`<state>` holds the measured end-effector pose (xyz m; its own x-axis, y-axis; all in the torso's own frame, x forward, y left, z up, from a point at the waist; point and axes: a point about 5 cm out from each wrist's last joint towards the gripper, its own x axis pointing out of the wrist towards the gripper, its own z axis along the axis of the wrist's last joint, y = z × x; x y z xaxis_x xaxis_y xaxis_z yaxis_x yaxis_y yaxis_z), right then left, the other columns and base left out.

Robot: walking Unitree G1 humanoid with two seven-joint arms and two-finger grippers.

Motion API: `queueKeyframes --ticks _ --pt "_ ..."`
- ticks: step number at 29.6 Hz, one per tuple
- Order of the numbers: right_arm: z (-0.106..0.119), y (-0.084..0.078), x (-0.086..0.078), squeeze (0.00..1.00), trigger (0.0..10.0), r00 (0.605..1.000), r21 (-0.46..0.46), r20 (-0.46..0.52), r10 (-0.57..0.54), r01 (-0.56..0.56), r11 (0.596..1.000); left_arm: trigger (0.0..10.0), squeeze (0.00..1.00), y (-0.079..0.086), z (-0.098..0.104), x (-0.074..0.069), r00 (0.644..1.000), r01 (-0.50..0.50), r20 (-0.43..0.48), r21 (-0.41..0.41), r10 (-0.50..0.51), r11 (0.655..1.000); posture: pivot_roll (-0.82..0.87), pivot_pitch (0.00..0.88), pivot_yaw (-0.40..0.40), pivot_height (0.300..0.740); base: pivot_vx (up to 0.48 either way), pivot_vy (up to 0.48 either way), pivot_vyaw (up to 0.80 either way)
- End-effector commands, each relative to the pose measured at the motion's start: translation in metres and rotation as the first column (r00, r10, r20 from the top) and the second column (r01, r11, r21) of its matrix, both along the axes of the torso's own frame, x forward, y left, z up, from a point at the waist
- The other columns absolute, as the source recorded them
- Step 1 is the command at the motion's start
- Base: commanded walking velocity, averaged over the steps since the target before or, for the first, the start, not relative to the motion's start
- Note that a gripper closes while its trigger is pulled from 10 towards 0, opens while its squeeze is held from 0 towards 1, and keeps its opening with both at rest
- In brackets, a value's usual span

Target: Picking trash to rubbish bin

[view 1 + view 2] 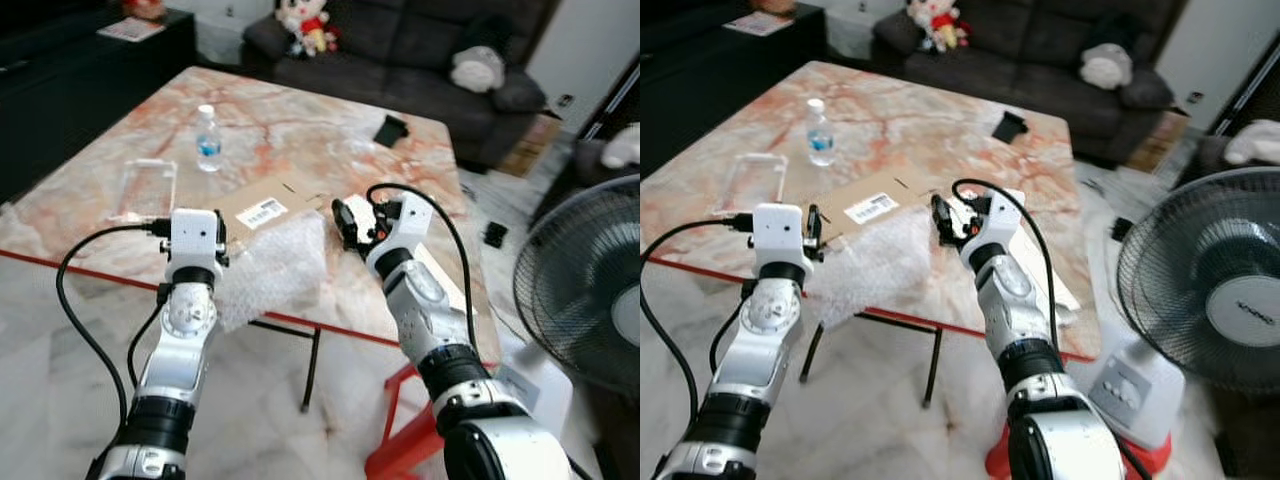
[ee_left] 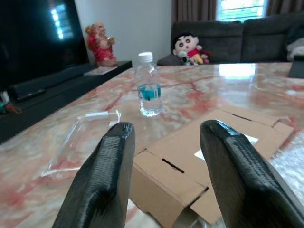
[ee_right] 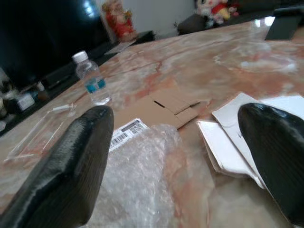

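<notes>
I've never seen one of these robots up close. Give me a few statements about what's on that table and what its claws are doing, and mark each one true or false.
1. The water bottle stands upright on the table. True.
2. The left claw is shut on the cardboard. False: its fingers are spread, and the cardboard lies beyond them, not held.
3. Bubble wrap hangs over the table's near edge. True.
4. The right claw holds the bottle. False: it is open and holds nothing; the bottle stands farther off.
5. A fan stands on the robot's right. True.
6. The clear plastic tray sits on top of the bubble wrap. False: it lies on the bare table, left of the cardboard.
</notes>
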<state>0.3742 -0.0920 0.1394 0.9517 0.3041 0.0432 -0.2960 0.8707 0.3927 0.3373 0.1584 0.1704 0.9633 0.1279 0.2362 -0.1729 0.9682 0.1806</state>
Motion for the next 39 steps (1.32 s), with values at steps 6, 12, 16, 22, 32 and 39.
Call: queueKeyframes --ticks 6,12,16,22,32,39 --pt "-0.008 -0.001 -0.006 0.00 10.0 0.999 0.041 -0.029 -0.019 0.020 0.999 10.0 0.00 0.004 0.019 0.005 0.999 -0.034 0.032 -0.043 0.035 0.999 0.02 0.000 -0.120 0.740 0.000 0.000 0.00" --pt "-0.007 0.002 -0.006 0.00 10.0 0.999 0.049 -0.030 -0.013 0.015 0.999 10.0 0.00 0.004 0.026 0.005 0.998 -0.032 0.047 -0.049 0.034 0.998 0.03 0.002 -0.119 0.740 0.000 0.000 0.00" --pt "-0.006 0.005 -0.006 0.00 10.0 0.999 0.061 -0.033 -0.006 0.008 0.998 10.0 0.00 0.006 0.025 0.005 0.998 -0.047 0.033 -0.034 0.048 0.998 0.03 0.006 -0.115 0.740 0.000 0.000 0.00" --pt "-0.004 0.009 -0.004 0.00 10.0 0.999 0.061 -0.040 -0.013 0.016 0.998 10.0 0.00 0.002 0.010 0.011 0.996 -0.032 -0.084 0.012 0.033 0.999 0.05 0.026 -0.083 0.740 0.122 0.040 0.00" --pt "-0.006 0.010 -0.005 0.00 10.0 0.998 0.061 -0.060 0.009 -0.006 0.998 10.0 0.00 -0.016 0.020 0.004 0.999 0.033 -0.028 -0.071 -0.035 0.997 0.08 0.065 -0.124 0.740 0.000 0.000 0.00" --pt "-0.003 0.012 -0.005 0.00 10.0 0.998 0.053 -0.050 0.030 -0.028 0.998 10.0 0.00 -0.020 0.017 0.001 0.999 0.034 -0.035 -0.058 -0.036 0.998 0.08 0.082 -0.143 0.740 0.439 0.000 0.00"
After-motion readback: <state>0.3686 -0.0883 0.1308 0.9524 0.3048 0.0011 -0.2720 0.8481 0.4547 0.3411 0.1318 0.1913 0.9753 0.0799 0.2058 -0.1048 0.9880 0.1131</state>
